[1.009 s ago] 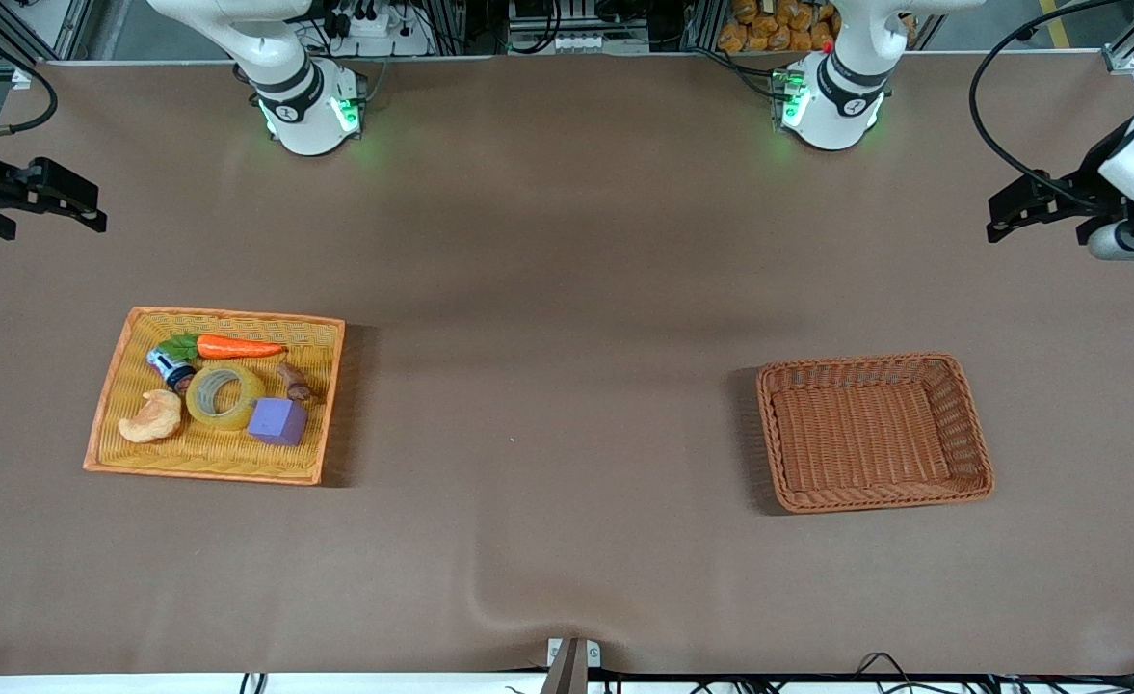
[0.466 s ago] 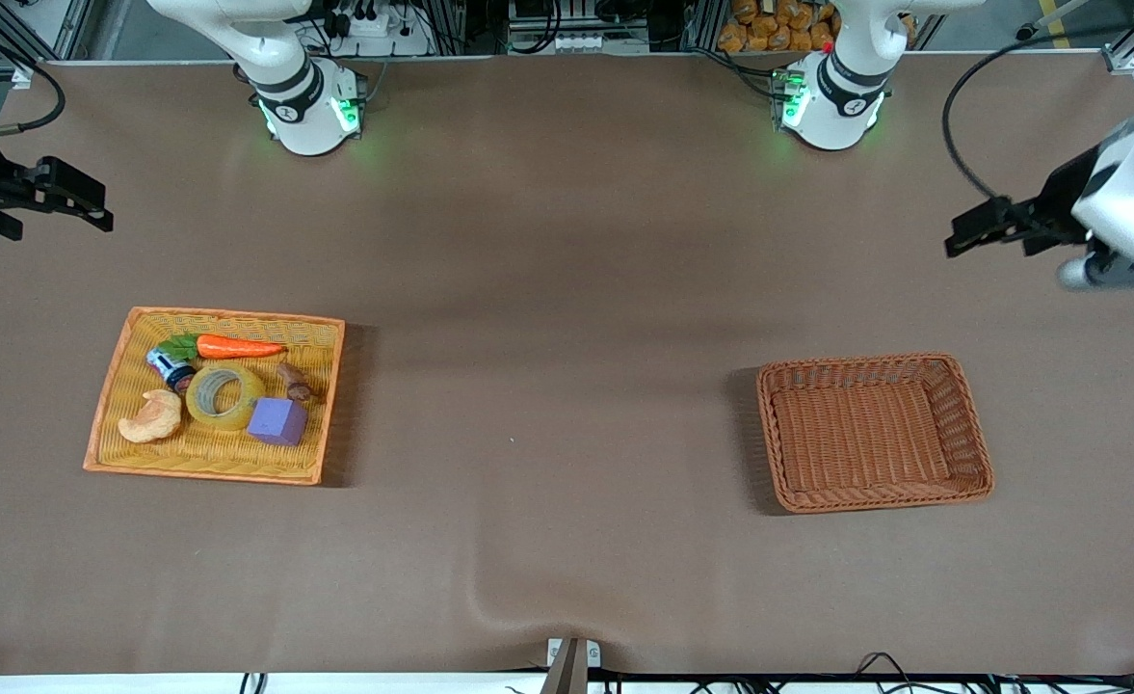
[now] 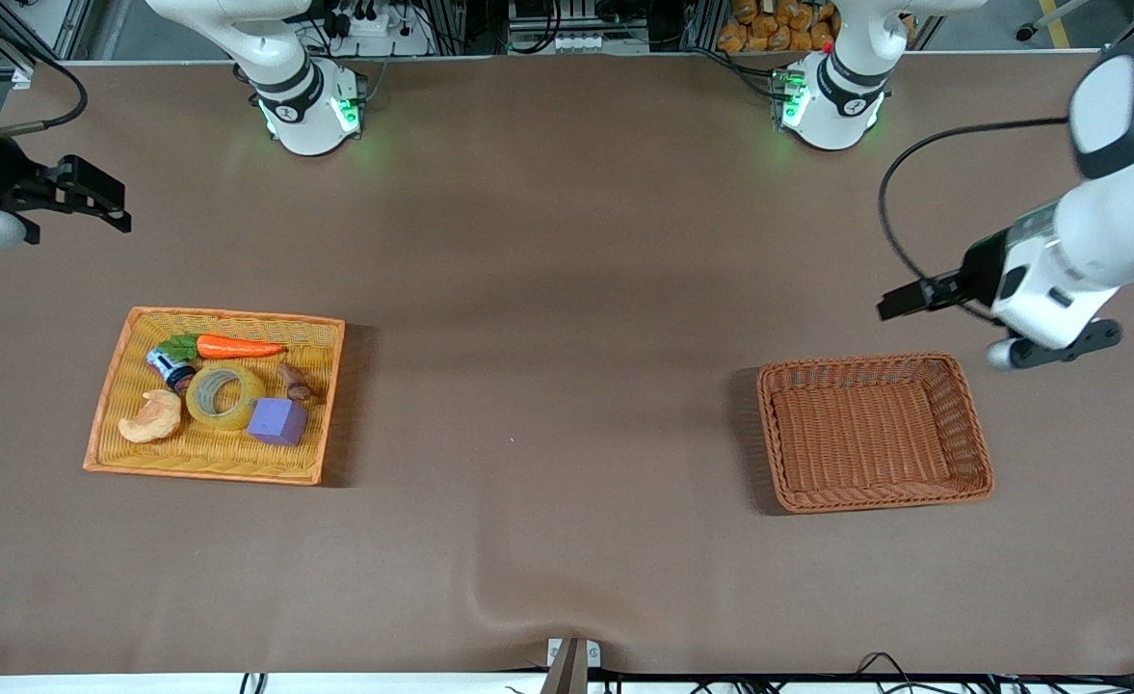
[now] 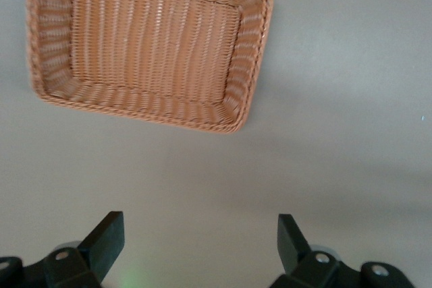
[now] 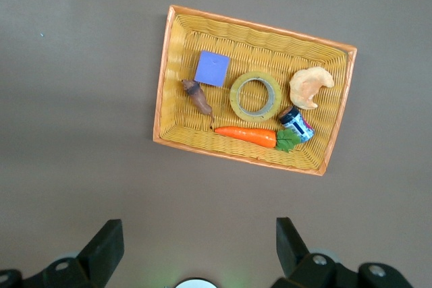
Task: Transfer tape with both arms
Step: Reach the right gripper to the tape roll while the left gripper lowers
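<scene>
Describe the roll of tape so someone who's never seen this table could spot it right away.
Find the yellow wicker tray toward the right arm's end of the table, the one holding several small things. The tape lies flat in its middle, between the croissant-shaped piece and the purple cube, nearer the front camera than the carrot. It is the only ring there: yellowish, translucent, with a grey core.

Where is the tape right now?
The tape lies in the yellow basket toward the right arm's end of the table, between the purple cube and the croissant.
</scene>
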Controlling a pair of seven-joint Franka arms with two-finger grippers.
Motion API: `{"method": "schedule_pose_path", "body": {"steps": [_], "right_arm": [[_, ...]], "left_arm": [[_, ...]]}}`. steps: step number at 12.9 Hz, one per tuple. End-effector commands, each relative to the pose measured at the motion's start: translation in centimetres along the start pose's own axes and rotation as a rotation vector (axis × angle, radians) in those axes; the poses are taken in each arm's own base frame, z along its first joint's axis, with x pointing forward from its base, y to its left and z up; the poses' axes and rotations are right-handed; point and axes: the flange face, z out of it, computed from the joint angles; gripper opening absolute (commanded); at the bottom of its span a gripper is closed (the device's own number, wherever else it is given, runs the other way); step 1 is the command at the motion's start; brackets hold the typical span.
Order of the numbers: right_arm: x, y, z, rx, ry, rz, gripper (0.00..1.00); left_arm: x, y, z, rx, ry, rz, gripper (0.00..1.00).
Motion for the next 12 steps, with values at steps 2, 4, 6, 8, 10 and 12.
{"method": "schedule_pose_path", "body": {"steps": [2,4,6,8,10,12], "right_arm": [[1.5,-2.6,1.8,0.001,0.005,-0.062,1.00],[3.2,-4.1,6.1,-0.008,0.034,-0.093,1.00],[4.2,-3.6,12.2,-0.008,0.069,-0.086,1.00],[4.9,-3.8,16.5,-0.005,0.048,-0.092,1.00],[5.8,-3.7,20.2,0.017,0.044,-0.165,1.00],[7.2,-1.5,24.3,0.018,0.051,-0.196,1.00]], "left_arm": [[2.1,4.3,2.7,-0.021,0.027,-0.098,1.00],[2.6,6.0,2.3,-0.064,0.080,-0.167,1.00],[3.4,7.3,3.2,-0.102,0.131,-0.244,1.00],[5.8,9.3,8.7,-0.118,0.161,-0.255,1.00],[7.5,10.6,13.8,-0.131,0.180,-0.253,1.00],[8.0,11.3,15.5,-0.142,0.167,-0.267,1.00]]}}
